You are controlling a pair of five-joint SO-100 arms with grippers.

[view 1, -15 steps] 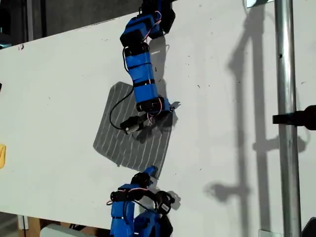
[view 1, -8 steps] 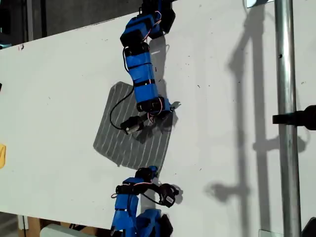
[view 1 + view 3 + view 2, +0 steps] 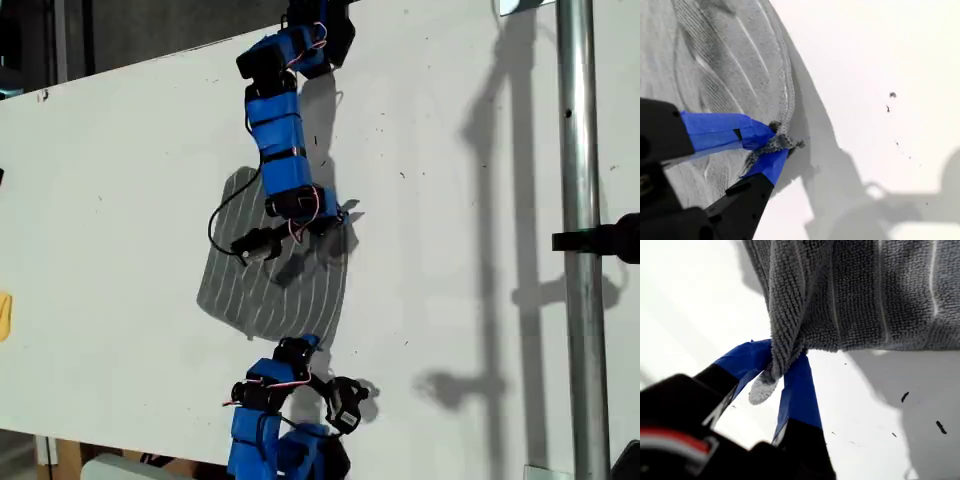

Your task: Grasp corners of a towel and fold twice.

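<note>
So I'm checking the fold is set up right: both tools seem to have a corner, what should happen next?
Probably lift both corners together and carry them across toward the exterior view's left. My first tool pinches one bunched corner of the towel, my second tool pinches another, and most of the cloth lies flat on the table.

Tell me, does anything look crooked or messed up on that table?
Nothing damaged or spilled. The towel only looks rumpled: my first tool and my second tool each pinch a corner, bunching the cloth there.
</note>
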